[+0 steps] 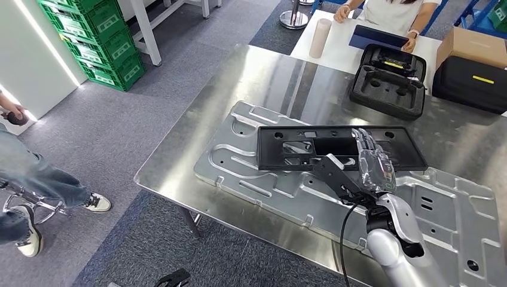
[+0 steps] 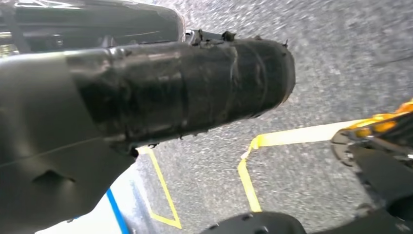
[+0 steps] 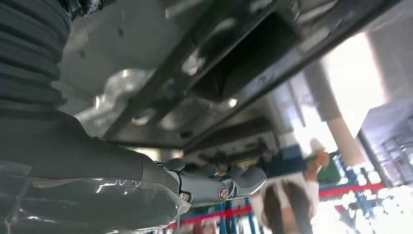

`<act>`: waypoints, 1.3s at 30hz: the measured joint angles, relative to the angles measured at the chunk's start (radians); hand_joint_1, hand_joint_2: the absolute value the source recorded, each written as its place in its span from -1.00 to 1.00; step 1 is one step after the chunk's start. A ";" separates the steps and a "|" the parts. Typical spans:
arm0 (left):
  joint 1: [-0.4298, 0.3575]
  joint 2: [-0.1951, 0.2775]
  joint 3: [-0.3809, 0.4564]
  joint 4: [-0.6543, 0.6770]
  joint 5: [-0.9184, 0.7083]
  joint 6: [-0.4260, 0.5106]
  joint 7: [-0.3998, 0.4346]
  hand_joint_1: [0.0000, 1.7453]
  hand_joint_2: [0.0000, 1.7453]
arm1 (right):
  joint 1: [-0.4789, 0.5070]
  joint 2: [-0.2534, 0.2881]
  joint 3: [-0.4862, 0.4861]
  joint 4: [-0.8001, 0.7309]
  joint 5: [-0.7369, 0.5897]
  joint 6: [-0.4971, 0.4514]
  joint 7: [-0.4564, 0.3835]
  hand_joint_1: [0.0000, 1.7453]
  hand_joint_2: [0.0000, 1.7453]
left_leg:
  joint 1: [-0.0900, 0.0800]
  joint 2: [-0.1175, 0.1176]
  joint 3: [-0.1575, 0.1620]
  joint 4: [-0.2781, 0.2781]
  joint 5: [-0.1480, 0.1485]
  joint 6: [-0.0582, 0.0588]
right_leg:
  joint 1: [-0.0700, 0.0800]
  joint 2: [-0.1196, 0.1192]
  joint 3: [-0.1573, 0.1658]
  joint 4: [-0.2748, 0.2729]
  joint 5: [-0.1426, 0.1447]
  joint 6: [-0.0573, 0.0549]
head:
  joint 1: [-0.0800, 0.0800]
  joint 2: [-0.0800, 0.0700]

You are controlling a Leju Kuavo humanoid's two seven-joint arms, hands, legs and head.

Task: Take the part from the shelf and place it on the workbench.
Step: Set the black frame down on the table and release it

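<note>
The part, a flat black plastic frame (image 1: pixel 311 146) with cut-outs, lies on a silver stamped metal panel (image 1: pixel 239 167) on the steel workbench (image 1: pixel 251 78). My right hand (image 1: pixel 373 164) hovers over the frame's right end with its fingers stretched out straight and nothing gripped. From the right wrist view the frame (image 3: pixel 243 63) sits just beyond the thumb (image 3: pixel 214 187), apart from it. My left hand (image 2: pixel 146 107) hangs low over the grey floor; its dark taped bulk hides how the fingers lie.
An open black foam case (image 1: pixel 388 81), a shut black case (image 1: pixel 472 84) and a cardboard box (image 1: pixel 472 45) stand at the bench's far right. A person (image 1: pixel 388 12) sits behind at a white table. Green crates (image 1: pixel 101 42) and a seated person (image 1: pixel 30 173) are at the left.
</note>
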 joint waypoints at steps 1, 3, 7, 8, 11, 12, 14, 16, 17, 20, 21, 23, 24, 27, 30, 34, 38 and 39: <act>0.002 -0.001 0.002 0.000 0.002 0.001 -0.002 -1.00 -1.00 | 0.005 0.000 0.000 -0.007 -0.041 -0.009 -0.013 -1.00 1.00 | -0.001 0.000 -0.013 0.000 0.010 -0.001 | 0.000 0.000 0.027 -0.012 0.016 -0.003 | 0.000 0.000; 0.004 -0.001 0.004 0.001 0.004 0.002 -0.007 -1.00 -1.00 | 0.010 0.000 -0.002 -0.022 -0.110 -0.026 -0.036 -1.00 0.50 | -0.002 0.000 -0.033 0.000 0.028 -0.006 | 0.003 -0.001 0.135 -0.141 0.055 -0.018 | -0.001 0.000; 0.006 -0.003 0.008 0.002 0.004 0.005 -0.012 -1.00 -1.00 | 0.009 0.002 -0.008 -0.050 -0.175 -0.050 -0.063 -1.00 -1.00 | -0.001 0.002 -0.047 -0.008 0.064 -0.028 | 0.017 -0.003 0.265 -0.346 0.043 -0.045 | -0.002 0.000; 0.007 -0.004 0.009 0.002 0.004 0.005 -0.012 -1.00 -1.00 | 0.012 0.002 -0.009 -0.054 -0.211 -0.058 -0.080 -1.00 -1.00 | 0.000 0.001 -0.047 -0.012 0.071 -0.034 | 0.017 -0.004 0.262 -0.352 0.052 -0.050 | -0.002 0.000; 0.014 -0.003 0.011 0.003 0.004 0.006 -0.017 -1.00 -1.00 | 0.033 0.011 -0.019 -0.071 -0.418 -0.097 -0.176 -1.00 -1.00 | 0.000 -0.001 -0.072 0.049 -0.004 -0.047 | 0.011 -0.010 0.248 -0.371 0.090 -0.066 | -0.004 0.000; 0.016 0.000 0.012 0.003 0.004 0.006 -0.020 -1.00 -1.00 | 0.044 0.017 -0.025 -0.081 -0.508 -0.111 -0.219 -1.00 -1.00 | 0.001 0.000 -0.090 0.109 -0.060 -0.049 | 0.011 -0.011 0.238 -0.372 0.100 -0.069 | -0.006 0.000; 0.019 0.008 0.015 0.003 0.004 0.008 -0.025 -1.00 -1.00 | 0.066 0.028 -0.039 -0.104 -0.681 -0.128 -0.301 -1.00 -1.00 | 0.000 0.000 -0.120 0.242 -0.138 -0.053 | 0.012 -0.011 0.210 -0.370 0.121 -0.072 | -0.009 0.000; 0.020 0.016 0.019 0.003 0.004 0.009 -0.031 -1.00 -1.00 | 0.084 0.034 -0.052 -0.127 -0.822 -0.133 -0.365 -1.00 -1.00 | 0.000 0.000 -0.103 0.288 -0.123 -0.056 | 0.012 -0.011 0.177 -0.362 0.139 -0.070 | -0.010 0.000; 0.021 0.018 0.021 0.003 0.004 0.010 -0.033 -1.00 -1.00 | 0.090 0.036 -0.057 -0.138 -0.875 -0.132 -0.389 -1.00 -1.00 | 0.000 0.000 -0.070 0.261 -0.094 -0.056 | 0.012 -0.011 0.159 -0.354 0.147 -0.067 | -0.010 0.000; 0.020 0.021 0.025 0.003 0.005 0.012 -0.038 -1.00 -1.00 | 0.105 0.040 -0.073 -0.176 -0.954 -0.128 -0.428 -1.00 -1.00 | -0.002 -0.003 0.076 0.071 -0.078 -0.048 | 0.013 -0.009 0.116 -0.323 0.162 -0.056 | -0.011 0.000; 0.019 0.021 0.026 0.003 0.005 0.013 -0.039 -1.00 -1.00 | 0.109 0.042 -0.079 -0.189 -0.968 -0.127 -0.435 -1.00 -1.00 | -0.003 -0.005 0.103 0.025 -0.091 -0.043 | 0.013 -0.009 0.108 -0.316 0.168 -0.051 | -0.012 0.000; 0.020 0.021 0.027 0.003 0.005 0.014 -0.040 -1.00 -1.00 | 0.115 0.045 -0.088 -0.210 -0.999 -0.125 -0.450 -1.00 -1.00 | -0.006 -0.006 0.105 -0.001 -0.093 -0.030 | 0.013 -0.008 0.098 -0.315 0.186 -0.041 | -0.014 0.000; 0.021 0.021 0.027 0.003 0.006 0.014 -0.040 -1.00 -1.00 | 0.120 0.046 -0.092 -0.219 -1.018 -0.125 -0.460 -1.00 -1.00 | -0.005 -0.004 0.098 -0.003 -0.084 -0.024 | 0.011 -0.007 0.090 -0.314 0.186 -0.035 | -0.016 0.000; 0.025 0.014 0.031 0.003 0.012 0.017 -0.041 -1.00 -1.00 | 0.137 0.049 -0.107 -0.247 -1.085 -0.125 -0.493 -1.00 -1.00 | -0.001 0.001 0.070 -0.009 -0.055 -0.005 | 0.006 -0.002 0.044 -0.201 0.092 -0.019 | -0.014 0.000; 0.028 0.002 0.041 0.003 0.021 0.024 -0.040 -1.00 -1.00 | 0.160 0.050 -0.130 -0.277 -1.142 -0.134 -0.527 -1.00 -1.00 | -0.001 0.001 0.045 -0.005 -0.039 -0.002 | -0.001 -0.003 -0.001 -0.015 0.001 -0.010 | -0.013 0.000; 0.036 -0.002 0.052 0.004 0.029 0.033 -0.045 -1.00 -1.00 | 0.202 0.048 -0.163 -0.316 -1.189 -0.142 -0.558 -1.00 -1.00 | -0.003 0.001 0.028 0.001 -0.032 -0.009 | -0.002 -0.003 0.119 -0.191 0.088 -0.020 | -0.013 0.000; 0.039 -0.002 0.057 0.005 0.034 0.033 -0.049 -1.00 -1.00 | 0.230 0.042 -0.193 -0.345 -1.198 -0.144 -0.573 -1.00 -1.00 | -0.002 0.002 0.019 0.001 -0.011 -0.037 | 0.007 -0.002 0.174 -0.301 0.113 -0.039 | -0.014 0.000; 0.041 -0.002 0.059 0.005 0.036 0.033 -0.051 -1.00 -1.00 | 0.239 0.041 -0.198 -0.350 -1.192 -0.145 -0.574 -1.00 -1.00 | -0.001 0.000 0.017 0.001 -0.014 -0.043 | 0.005 -0.003 0.179 -0.314 0.115 -0.043 | -0.013 0.000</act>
